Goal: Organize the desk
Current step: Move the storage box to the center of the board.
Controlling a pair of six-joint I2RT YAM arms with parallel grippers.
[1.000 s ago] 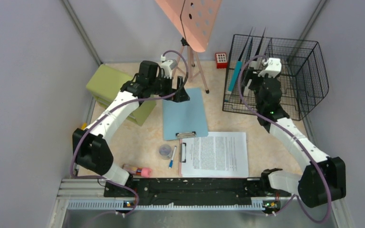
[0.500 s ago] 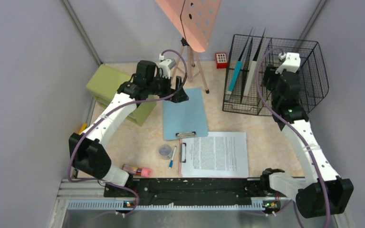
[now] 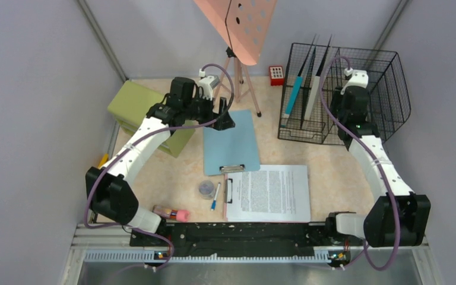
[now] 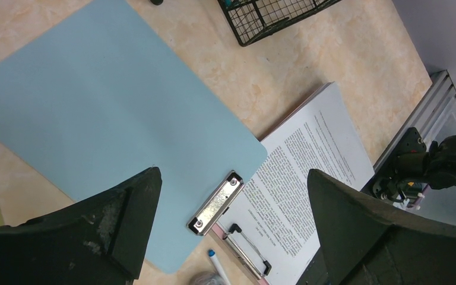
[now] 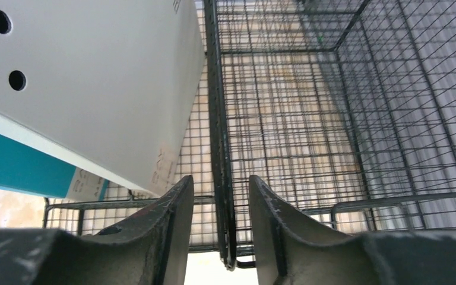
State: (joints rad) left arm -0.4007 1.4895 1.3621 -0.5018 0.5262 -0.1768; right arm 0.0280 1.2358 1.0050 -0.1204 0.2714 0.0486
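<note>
Right end effector [image 5: 221, 185] straddles the divider [image 5: 216, 89] in the wire basket [image 5: 356, 65]; jaws apart.

The counter [image 3: 332, 169] carries a blue clipboard [image 3: 231, 142] at centre and printed sheets [image 3: 273, 191] just below it, with a pen [image 3: 214, 196] beside them. A wire basket [image 3: 392, 89] stands upper right, a green cabinet [image 3: 130, 104] left.

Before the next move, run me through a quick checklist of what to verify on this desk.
1. Left gripper open above the blue clipboard: ok.
2. Blue clipboard lying flat on the desk: ok.
3. Right gripper clear of the wire basket: not ok, fingers straddle its divider.
4. Basket compartment beside the white folder empty: ok.
5. Pen clear of the blue clipboard: ok.
</note>
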